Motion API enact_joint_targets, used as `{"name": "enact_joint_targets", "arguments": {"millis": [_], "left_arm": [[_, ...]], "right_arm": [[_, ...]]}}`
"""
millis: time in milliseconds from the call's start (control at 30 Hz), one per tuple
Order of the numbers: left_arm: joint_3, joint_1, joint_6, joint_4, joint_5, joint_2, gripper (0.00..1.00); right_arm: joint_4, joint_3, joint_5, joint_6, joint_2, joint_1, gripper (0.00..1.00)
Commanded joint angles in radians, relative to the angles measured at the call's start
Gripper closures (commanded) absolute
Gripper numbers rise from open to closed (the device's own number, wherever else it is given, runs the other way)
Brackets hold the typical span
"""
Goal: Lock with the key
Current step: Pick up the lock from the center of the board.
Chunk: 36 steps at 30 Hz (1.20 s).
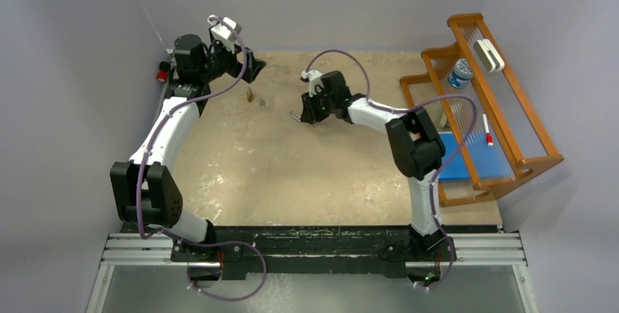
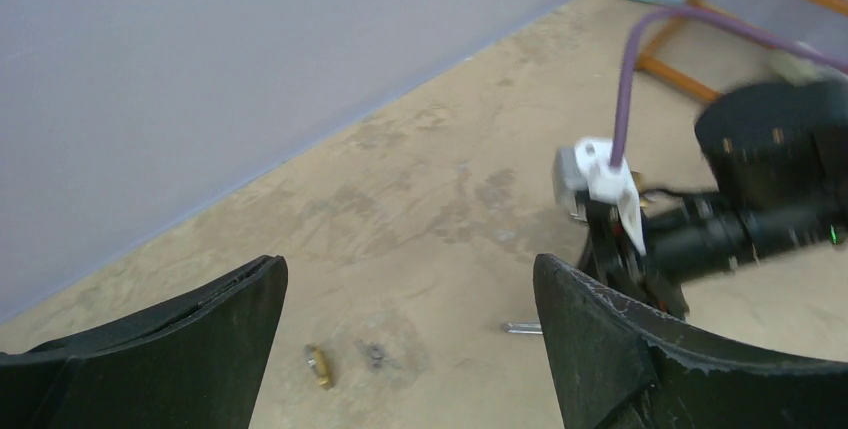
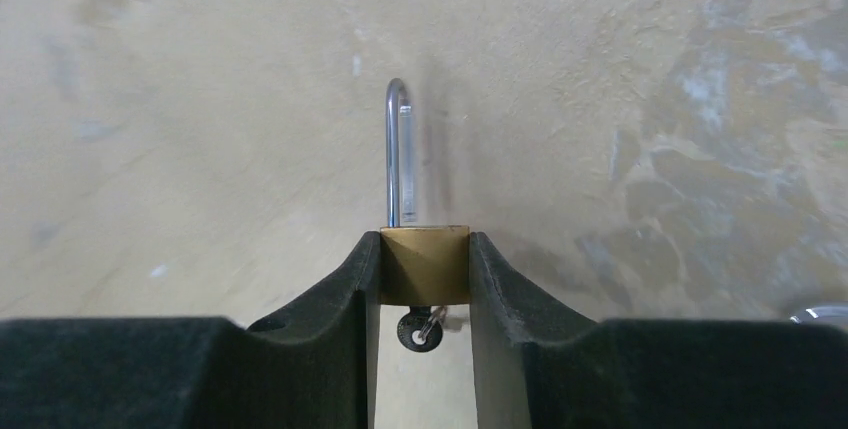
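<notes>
My right gripper (image 3: 424, 249) is shut on a brass padlock (image 3: 424, 265), gripping its body from both sides above the table. The steel shackle (image 3: 397, 149) points away from the wrist. A black-headed key (image 3: 417, 330) sticks out of the padlock's underside between the fingers. In the top view this gripper (image 1: 306, 112) is at mid-table, with the shackle (image 1: 295, 117) showing at its left. My left gripper (image 1: 248, 65) is open and empty, raised at the back left. In the left wrist view (image 2: 408, 279) its jaws are wide apart, and the shackle tip (image 2: 522, 327) shows by the right finger.
A small brass piece (image 2: 318, 365) and a small dark piece (image 2: 375, 354) lie on the table below the left gripper; the brass piece also shows in the top view (image 1: 250, 95). A wooden rack (image 1: 504, 101) with a bottle, marker and blue items stands at the right. Walls close the back and sides.
</notes>
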Motion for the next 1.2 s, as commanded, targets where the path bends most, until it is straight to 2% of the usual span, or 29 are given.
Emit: {"name": "enact_joint_targets", "arguments": {"millis": [0, 200, 267, 333, 400, 433, 667, 867, 1000, 1067, 1167], "left_arm": [[-0.01, 0.005, -0.045, 0.1, 0.286, -0.012, 0.07], [0.003, 0.002, -0.277, 0.241, 0.487, 0.014, 0.09], [-0.008, -0.003, -0.373, 0.349, 0.558, 0.03, 0.09], [-0.042, -0.029, -0.499, 0.56, 0.605, 0.036, 0.09], [-0.076, -0.063, -0.6, 0.705, 0.631, 0.037, 0.09], [-0.082, -0.081, -0.623, 0.728, 0.641, 0.037, 0.1], [-0.052, -0.118, -0.617, 0.712, 0.739, 0.05, 0.19], [-0.023, -0.121, -0.457, 0.519, 0.744, 0.062, 0.2], [-0.01, -0.121, -0.46, 0.511, 0.751, 0.092, 0.22], [-0.007, -0.121, -0.46, 0.512, 0.759, 0.097, 0.27], [-0.002, -0.121, -0.46, 0.512, 0.783, 0.102, 0.41]], "right_arm": [[0.071, -0.029, -0.343, 0.122, -0.226, -0.084, 0.99], [0.041, -0.043, -0.49, 0.108, -0.402, -0.105, 0.98], [0.044, -0.037, -0.584, 0.143, -0.429, -0.127, 0.98], [0.051, -0.033, -0.663, 0.183, -0.449, -0.149, 0.98], [0.043, -0.025, -0.698, 0.205, -0.465, -0.16, 0.98], [0.033, -0.02, -0.703, 0.208, -0.475, -0.163, 0.98], [0.023, -0.031, -0.693, 0.223, -0.53, -0.163, 0.97], [0.018, -0.013, -0.724, 0.231, -0.524, -0.165, 0.96], [0.022, 0.005, -0.754, 0.238, -0.527, -0.165, 0.96], [0.022, 0.009, -0.757, 0.239, -0.532, -0.166, 0.96], [0.023, 0.01, -0.756, 0.24, -0.537, -0.167, 0.96]]}}
